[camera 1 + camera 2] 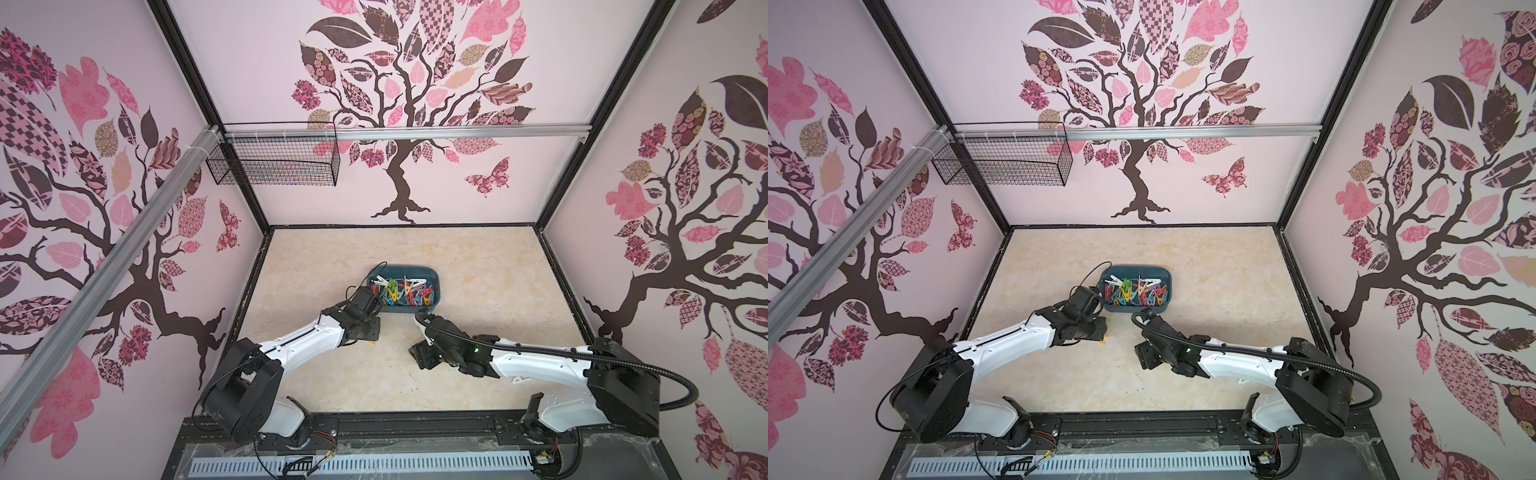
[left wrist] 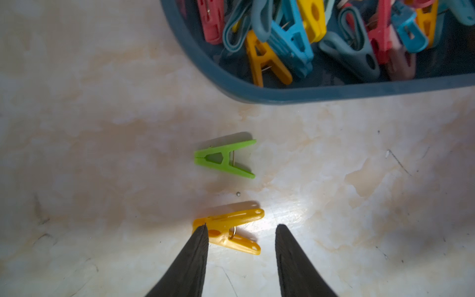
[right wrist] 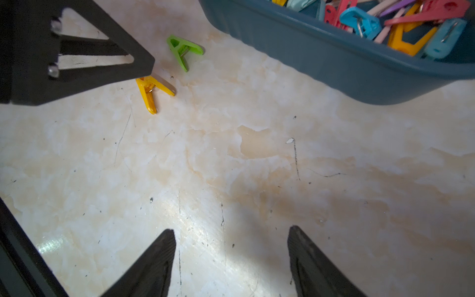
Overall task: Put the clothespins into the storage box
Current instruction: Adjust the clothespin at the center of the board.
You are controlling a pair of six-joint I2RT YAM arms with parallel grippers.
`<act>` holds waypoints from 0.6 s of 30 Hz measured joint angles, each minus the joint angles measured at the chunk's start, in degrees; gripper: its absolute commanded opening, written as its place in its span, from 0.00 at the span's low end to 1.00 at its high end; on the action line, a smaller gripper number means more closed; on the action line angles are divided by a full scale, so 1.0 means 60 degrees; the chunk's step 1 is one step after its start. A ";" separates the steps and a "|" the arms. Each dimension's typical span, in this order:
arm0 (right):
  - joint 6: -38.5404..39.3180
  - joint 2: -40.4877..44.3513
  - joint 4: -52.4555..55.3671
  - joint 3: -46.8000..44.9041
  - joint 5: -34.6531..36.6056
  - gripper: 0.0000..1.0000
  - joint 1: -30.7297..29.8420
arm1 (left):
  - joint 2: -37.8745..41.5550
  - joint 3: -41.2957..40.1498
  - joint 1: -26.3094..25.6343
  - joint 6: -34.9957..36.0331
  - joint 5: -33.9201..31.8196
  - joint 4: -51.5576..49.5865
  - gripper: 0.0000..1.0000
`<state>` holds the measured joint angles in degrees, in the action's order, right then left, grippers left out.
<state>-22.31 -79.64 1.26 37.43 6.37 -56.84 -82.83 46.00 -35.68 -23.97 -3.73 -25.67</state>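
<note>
The dark teal storage box (image 1: 415,269) (image 1: 1142,269) sits mid-table, holding many coloured clothespins (image 1: 401,291). Two clothespins lie on the marble table just outside its near left corner: a green one (image 2: 223,159) (image 3: 182,50) and a yellow one (image 2: 231,218) (image 3: 149,95). My left gripper (image 2: 243,226) (image 1: 368,330) hangs low over the yellow one and is open. One fingertip (image 2: 203,231) overlaps the pin's closed end, and the rest of the pin lies between the two fingers. My right gripper (image 3: 231,229) (image 1: 419,353) is open over bare table in front of the box, with nothing between its fingers.
A black wire-mesh basket (image 1: 274,162) hangs from the aluminium rail on the back wall, high above the table. Patterned walls and a black frame close in the table on three sides. Both arms reach in from the near edge.
</note>
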 measured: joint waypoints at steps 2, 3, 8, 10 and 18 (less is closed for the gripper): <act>0.0000 0.0000 -0.0007 -0.0004 -0.0004 0.73 0.0029 | -0.0106 0.0058 -0.0055 0.0175 0.0098 0.0084 0.48; 0.0000 0.0004 -0.0033 -0.0018 -0.0011 0.73 0.0051 | -0.0200 0.0109 -0.0091 0.0266 0.0138 0.0084 0.48; 0.0000 0.0004 -0.0040 -0.0076 -0.0040 0.73 0.0069 | -0.0892 0.0401 -0.0178 0.0499 -0.0073 0.0113 0.48; 0.0000 0.0004 -0.0062 -0.0076 -0.0051 0.73 0.0069 | -0.1067 0.0408 -0.0175 0.0488 -0.0131 0.0138 0.47; 0.0047 0.0004 -0.0080 -0.0076 -0.0102 0.73 0.0069 | -0.1129 0.0182 -0.0178 0.0022 0.0539 0.0561 0.46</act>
<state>-22.02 -79.61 0.78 36.97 5.76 -56.42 -89.60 47.09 -36.75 -23.83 -0.49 -22.31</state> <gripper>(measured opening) 0.726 0.461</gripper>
